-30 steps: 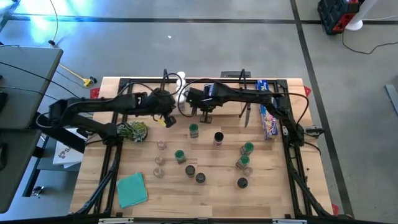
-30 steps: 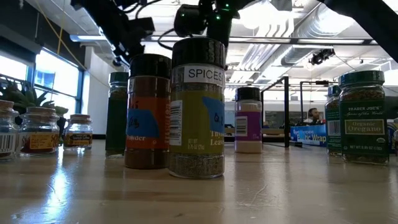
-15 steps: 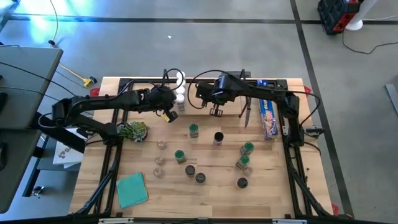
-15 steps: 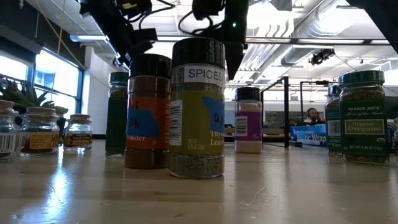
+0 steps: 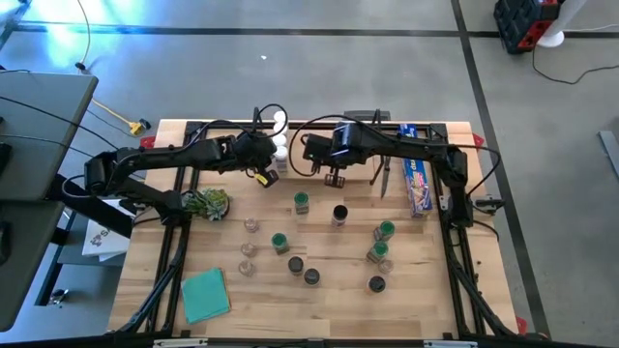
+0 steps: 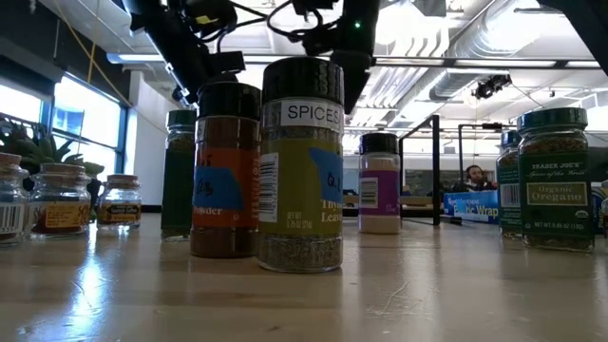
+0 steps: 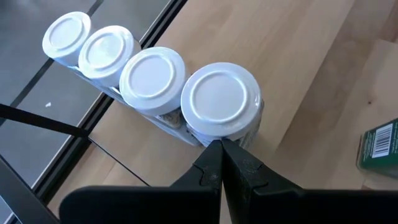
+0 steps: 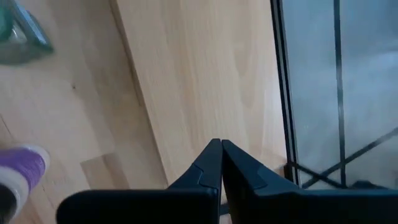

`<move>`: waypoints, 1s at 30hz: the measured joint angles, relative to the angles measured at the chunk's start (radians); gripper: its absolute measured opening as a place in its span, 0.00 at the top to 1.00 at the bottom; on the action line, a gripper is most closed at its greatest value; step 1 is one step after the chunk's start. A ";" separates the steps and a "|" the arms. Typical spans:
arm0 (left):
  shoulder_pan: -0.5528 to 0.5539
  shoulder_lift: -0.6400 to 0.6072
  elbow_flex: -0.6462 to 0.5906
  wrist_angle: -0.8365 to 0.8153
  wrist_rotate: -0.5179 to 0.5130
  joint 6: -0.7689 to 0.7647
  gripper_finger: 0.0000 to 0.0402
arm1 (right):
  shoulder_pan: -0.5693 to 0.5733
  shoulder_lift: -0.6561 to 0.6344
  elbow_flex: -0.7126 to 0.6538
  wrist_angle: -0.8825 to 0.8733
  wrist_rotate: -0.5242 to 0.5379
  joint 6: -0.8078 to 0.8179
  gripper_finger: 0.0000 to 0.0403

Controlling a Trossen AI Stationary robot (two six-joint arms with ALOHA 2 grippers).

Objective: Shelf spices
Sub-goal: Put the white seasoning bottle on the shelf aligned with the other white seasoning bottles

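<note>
1. Your left gripper (image 7: 221,149) is fully closed and empty, its tips beside four white-lidded clear spice jars (image 7: 221,99) lined up on the light-wood shelf (image 7: 292,56).
2. Your right gripper (image 8: 221,149), closed and empty, hovers above the shelf board.
3. Other green- and black-lidded jars (image 5: 302,201) stand on the wooden table (image 5: 426,290).

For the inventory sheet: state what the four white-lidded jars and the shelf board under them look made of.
Four round white-lidded jars: lids look like smooth matte plastic with moulded rings; clear bodies with contents showing through, glass or plastic, hard to tell. Pale wooden shelf board: light wood, visible grain, satin finish, thin black metal frame at its edge.
</note>
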 joint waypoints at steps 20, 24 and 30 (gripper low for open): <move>-0.090 -0.194 0.111 -0.332 -0.031 -0.070 1.00 | -0.063 -0.019 -0.573 1.163 -0.301 -0.013 0.99; -0.113 -0.211 0.111 -0.334 -0.062 -0.094 1.00 | -0.075 -0.003 -0.580 1.248 -0.299 0.000 0.99; -0.126 -0.209 0.111 -0.333 -0.068 -0.096 1.00 | -0.081 0.013 -0.580 1.314 -0.294 0.009 0.99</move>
